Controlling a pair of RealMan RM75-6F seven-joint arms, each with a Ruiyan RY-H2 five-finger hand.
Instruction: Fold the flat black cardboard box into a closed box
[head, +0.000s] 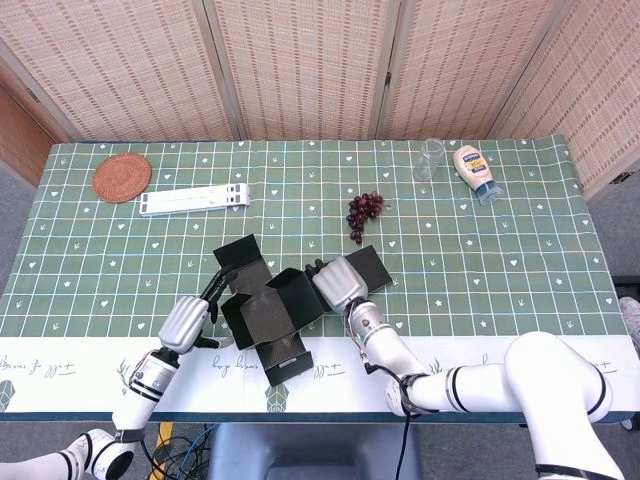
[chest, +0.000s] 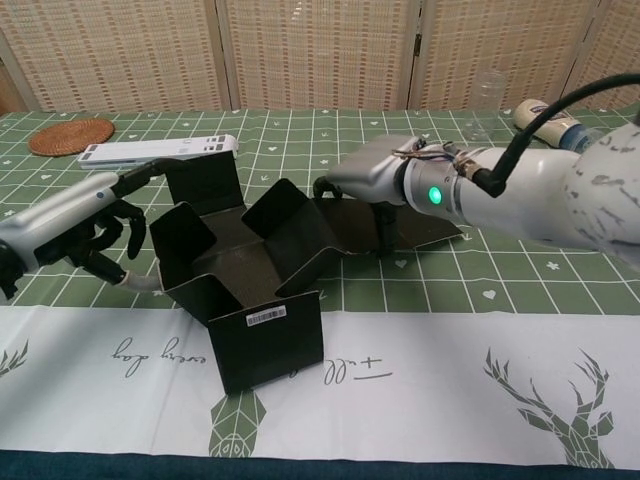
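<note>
Overhead (head view): flat black cardboard box (head: 268, 312) lies near the front-centre of the green grid-patterned tabletop (head: 500, 260), partly unfolded, several flaps raised. Left hand (head: 186, 322) sits at the box's left flap, dark fingers (head: 213, 288) reaching up along it; whether they pinch the flap or only touch it cannot be told. Right hand (head: 340, 282) rests on the right-side flap, fingers curled down over its edge toward the box centre. Also present: bunch of dark red grapes (head: 363, 213), round woven coaster (head: 122, 177), white folding stand (head: 194, 200), clear glass (head: 430, 159), squeeze bottle w/ blue cap (head: 474, 172), the grapes close behind the box's right panel, the rest farther off.

Chest view: box (chest: 243, 285) shows left, right and rear flaps tilted up; front flap w/ barcode label stands nearest the camera. Left hand (chest: 70, 220) fingers are bent beside the left flap. Right hand (chest: 375, 178) presses the long right panel from above, fingers hooked at its inner end.

Progress, est.: early stage. Walls only half-raised, no tabs tucked, lid not closed; most folding is left.
</note>
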